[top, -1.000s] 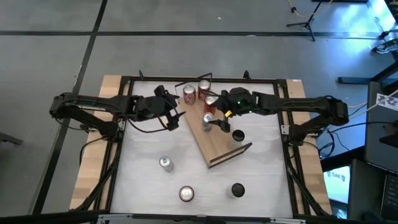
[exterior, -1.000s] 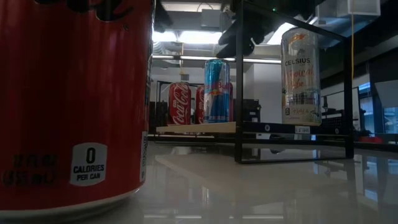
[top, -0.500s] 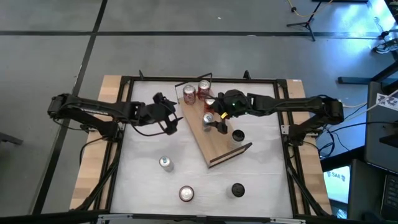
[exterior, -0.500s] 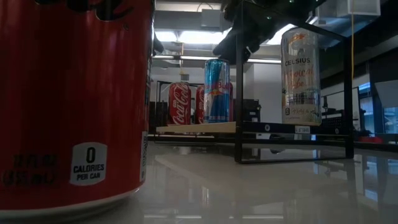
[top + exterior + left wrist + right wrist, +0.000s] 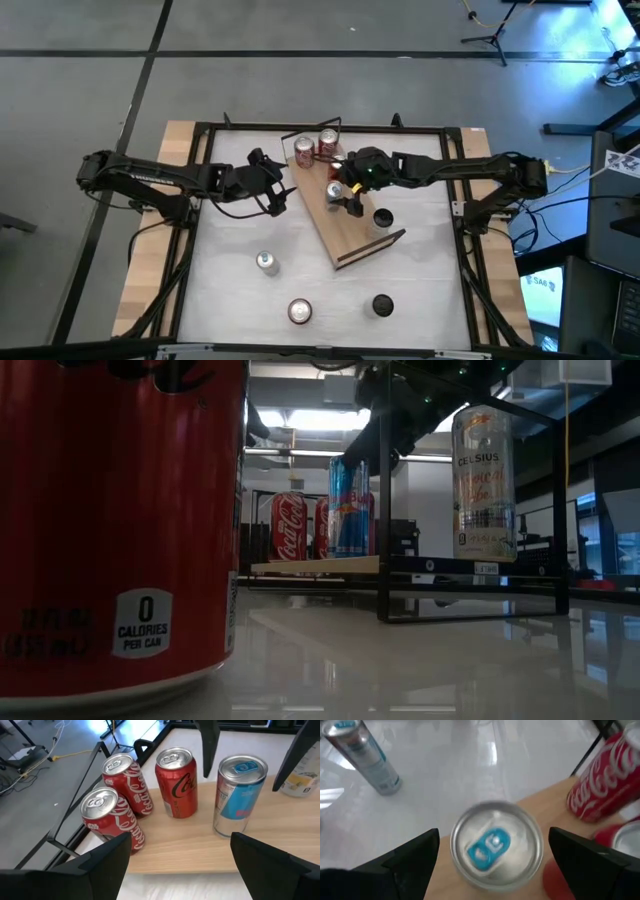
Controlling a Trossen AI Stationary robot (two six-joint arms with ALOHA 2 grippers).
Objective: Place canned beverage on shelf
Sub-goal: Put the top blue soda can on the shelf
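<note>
The shelf lay slantwise at the table's centre in the high view, red cans at its upper end. The right gripper hung over the blue can standing on the shelf, fingers spread wide on both sides, not gripping. The left gripper, open and empty, waited left of the shelf.

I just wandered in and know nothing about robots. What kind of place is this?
Probably a robotics lab or test workshop: a framed white table carries soda cans and a small wooden shelf for practice, on a bare concrete floor with cables and stands around.
</note>
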